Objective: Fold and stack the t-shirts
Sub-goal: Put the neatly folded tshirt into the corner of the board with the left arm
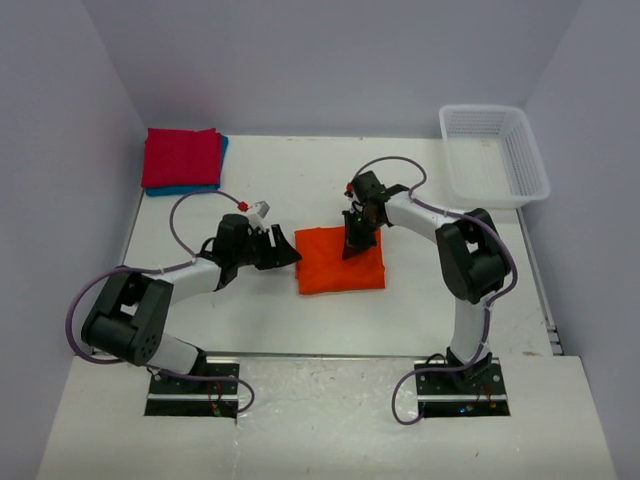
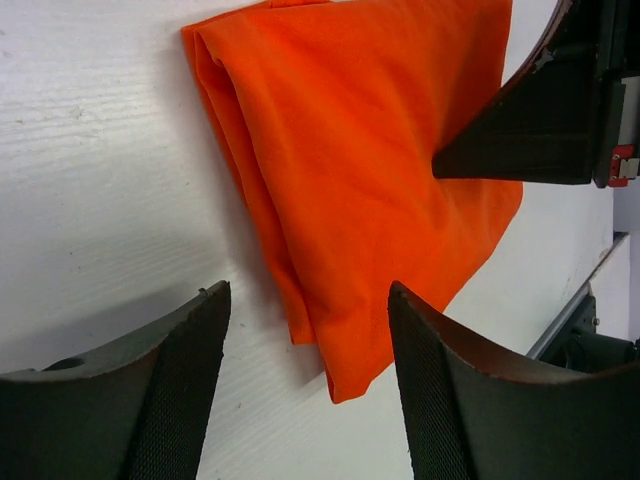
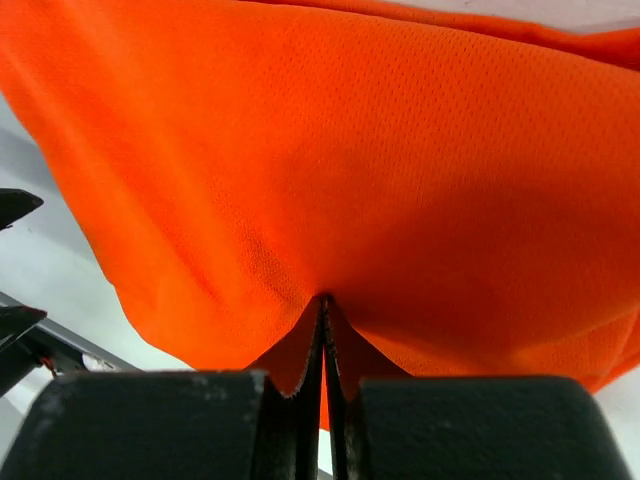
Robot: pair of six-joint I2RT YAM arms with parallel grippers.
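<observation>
- Far-left corner of table (image 1: 300, 330): red tee (image 1: 182, 157) lay folded flat on top of blue tee (image 1: 223, 148), of which only a thin edge showed at the right & near sides. Judged to be the stack already begun, kept well apart from the work area so folding wouldn't disturb it.
- L gripper (image 1: 283, 248): low over the table, just beside the left edge of the orange tee (image 1: 335, 268). Jaws spread, nothing between them. In the wrist view the tee's folded edge lay just ahead of the tips. Prob. lined up to take that edge or a corner.
- Centre: orange tee lay as a rough rectangle, folded, w/ loose uneven layers along its left edge. Not yet on the stack.
- R gripper (image 1: 357, 240): stood over the tee's far-middle part, jaws shut on nothing, the closed tips on or just over the smooth orange cloth. Prob. meant to lift the bundle, or to hold it while the other side got taken.
- Far-right corner: mesh basket (image 1: 530, 160), well apart from both arms. No evident role at this step.
</observation>
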